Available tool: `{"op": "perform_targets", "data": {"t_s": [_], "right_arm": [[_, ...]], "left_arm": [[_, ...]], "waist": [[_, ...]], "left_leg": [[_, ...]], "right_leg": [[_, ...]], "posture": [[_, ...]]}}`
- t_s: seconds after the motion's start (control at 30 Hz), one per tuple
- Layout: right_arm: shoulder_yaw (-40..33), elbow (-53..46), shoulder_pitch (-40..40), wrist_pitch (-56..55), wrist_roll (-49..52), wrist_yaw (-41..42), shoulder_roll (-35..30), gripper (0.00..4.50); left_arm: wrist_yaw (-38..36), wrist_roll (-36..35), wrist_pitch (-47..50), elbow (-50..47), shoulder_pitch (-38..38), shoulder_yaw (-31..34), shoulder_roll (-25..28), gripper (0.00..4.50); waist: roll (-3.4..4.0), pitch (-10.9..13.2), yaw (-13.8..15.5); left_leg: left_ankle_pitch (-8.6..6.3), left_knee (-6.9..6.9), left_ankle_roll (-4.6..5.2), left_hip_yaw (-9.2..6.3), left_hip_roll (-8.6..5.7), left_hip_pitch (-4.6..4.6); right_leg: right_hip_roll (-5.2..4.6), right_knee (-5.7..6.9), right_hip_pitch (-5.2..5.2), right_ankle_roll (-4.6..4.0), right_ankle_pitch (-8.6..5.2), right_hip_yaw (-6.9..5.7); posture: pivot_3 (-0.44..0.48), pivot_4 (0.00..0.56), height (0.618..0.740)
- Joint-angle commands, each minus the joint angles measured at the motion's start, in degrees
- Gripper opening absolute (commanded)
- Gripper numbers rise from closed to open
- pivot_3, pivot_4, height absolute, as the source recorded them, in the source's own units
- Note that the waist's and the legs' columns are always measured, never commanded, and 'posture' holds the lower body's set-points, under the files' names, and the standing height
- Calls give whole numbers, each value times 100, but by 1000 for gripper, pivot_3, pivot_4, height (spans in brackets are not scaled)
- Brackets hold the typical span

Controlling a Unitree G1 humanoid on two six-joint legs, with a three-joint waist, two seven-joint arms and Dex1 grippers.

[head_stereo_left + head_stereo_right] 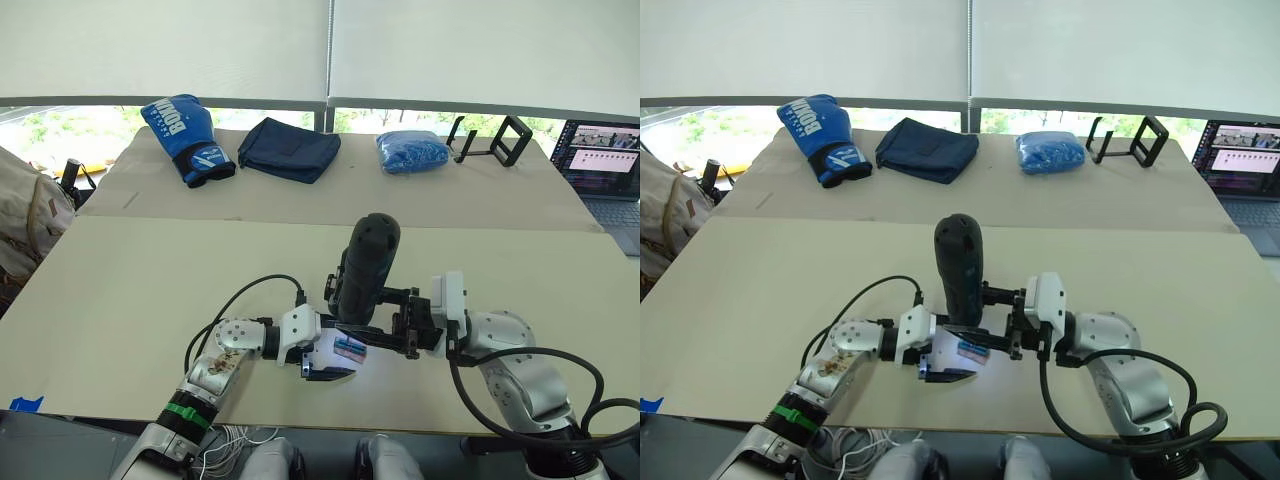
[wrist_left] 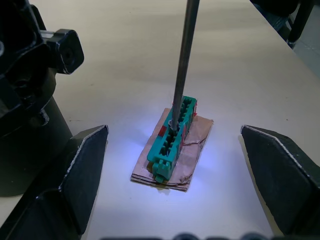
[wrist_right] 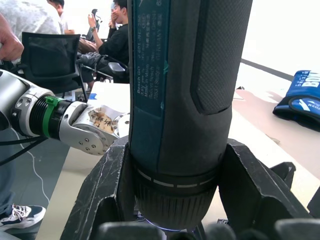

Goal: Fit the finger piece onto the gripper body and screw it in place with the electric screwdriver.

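Matte-black electric screwdriver [image 1: 366, 270] stood upright near the table's [image 1: 130, 280] near edge, clenched around its lower barrel by the right end effector [image 3: 175, 200]. Its thin metal bit [image 2: 184, 55] ran down into a slot of the small green block [image 2: 172, 137], which sat on a scrap of brown card [image 2: 192, 155] lit by the tool's lamp. Left end effector [image 2: 175, 175] was released, fingers [image 2: 75, 175] spread wide on either side of the block, touching nothing. Gripper body [image 2: 30, 100] stood as a dark round-based mass just to the left of the block; the finger piece could not be made out.

Risk, as judged: the block is not held down, so a tilted bit could drag or tip it. A slanted barrel could also slip in the grasp.
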Motion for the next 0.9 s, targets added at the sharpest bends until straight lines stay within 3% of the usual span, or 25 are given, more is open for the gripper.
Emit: {"op": "perform_targets", "data": {"t_s": [0.03,0.9], "right_arm": [[-137,-223,-105,-132,165,-22,10,1965],[-109,-207,98,-78,309,104,-67,1965]], "left_arm": [[-7,111,156,148,154,-247,-25,4470],[33,108,246,90,205,-251,-23,4470]], "waist": [[0,0,0],[0,0,-2]], "left_leg": [[0,0,0,0,0,0],[0,0,0,0,0,2]], "right_leg": [[0,0,0,0,0,0],[0,0,1,0,0,1]], "posture": [[0,150,740],[0,150,740]]}}
